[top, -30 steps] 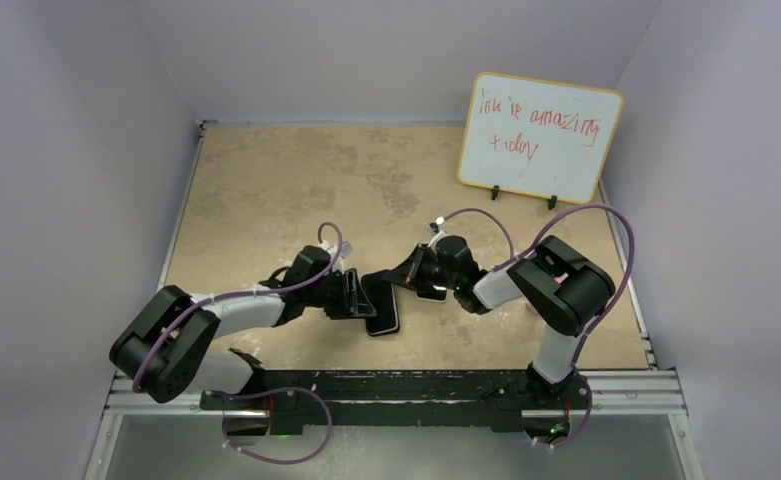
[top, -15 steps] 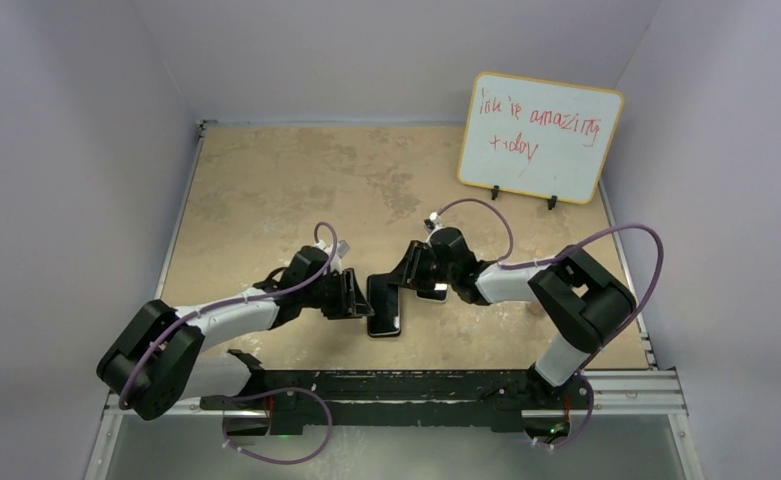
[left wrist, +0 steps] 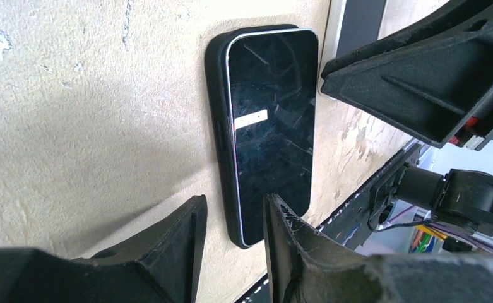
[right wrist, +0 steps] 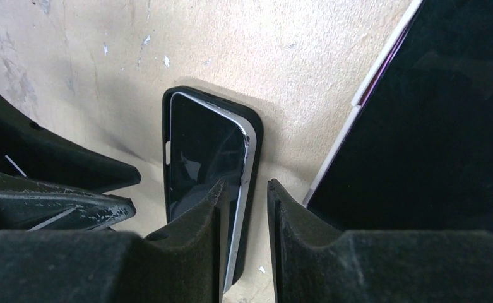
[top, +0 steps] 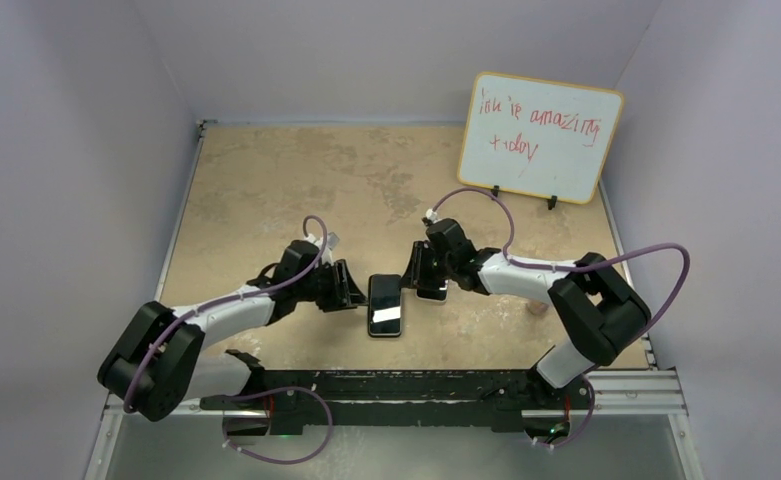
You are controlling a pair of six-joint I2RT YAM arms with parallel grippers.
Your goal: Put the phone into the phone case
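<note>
The phone (top: pixel 386 300) lies face up in the black phone case (top: pixel 371 318) on the table between my two grippers. In the left wrist view the phone (left wrist: pixel 272 126) sits flush along the case's (left wrist: pixel 217 139) left wall. In the right wrist view the phone's (right wrist: pixel 202 158) silver right edge stands a little proud of the case (right wrist: pixel 256 139). My left gripper (top: pixel 356 289) is just left of it, slightly open and empty (left wrist: pixel 234 214). My right gripper (top: pixel 413 278) is just right of it, slightly open and empty, over the phone's right edge (right wrist: pixel 243 189).
A flat black device with a white edge (right wrist: pixel 433 113) lies under my right wrist, right of the case (top: pixel 431 293). A whiteboard with red writing (top: pixel 541 135) stands at the back right. The metal rail (top: pixel 416 385) runs along the near edge.
Both grippers have drawn back from the phone, left arm to the left, right arm to the right. The phone and case now lie uncovered between them.
</note>
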